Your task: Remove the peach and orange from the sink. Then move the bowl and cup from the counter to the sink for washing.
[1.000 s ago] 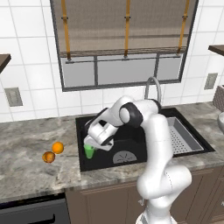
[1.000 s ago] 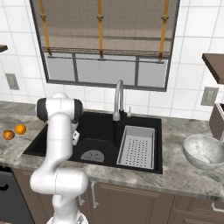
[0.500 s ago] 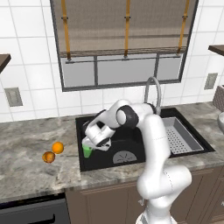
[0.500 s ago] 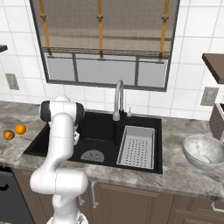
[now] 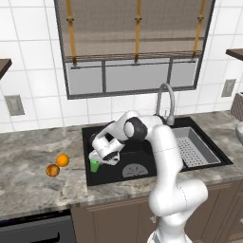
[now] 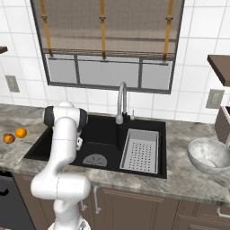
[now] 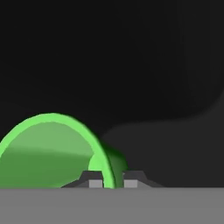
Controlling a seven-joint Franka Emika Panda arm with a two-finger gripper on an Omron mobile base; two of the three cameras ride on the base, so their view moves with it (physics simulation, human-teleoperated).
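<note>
Fingers [image 7: 111,181] are pinched nearly shut on the rim wall of the green cup [image 5: 95,165], one tip inside and one outside the lip at bottom centre of the hand view. In the left base view the cup sits low in the left end of the black sink [image 5: 199,163], centre-left of the frame, just under the hand, with the grey drain plate [image 5: 135,171] to its right. I can't tell if the cup base is touching the basin floor or hanging just above it. Peach [image 5: 52,170] and orange [image 5: 62,160] are out on the table [image 5: 33,190] at left centre, close together, well apart from the sink, so the fruit half looks done. Bowl [image 6: 210,153] is on the table at the right edge of the right base view, past the strainer tray [image 6: 141,150], not yet moved. Handling, as a judgement: the cup looks light, rigid, smooth-walled and tapered, so a rim pinch holds it but it could slip or swing; it should be let go only when low and upright. The bowl looks wider and heavier, too broad to span, so the rim edge is the place to take it, thin wall between the fingers. It may tilt under its own weight and its curved, slick side gives little purchase. Faucet [image 6: 120,101] stands behind the basin, in the way of a high carry across.
</note>
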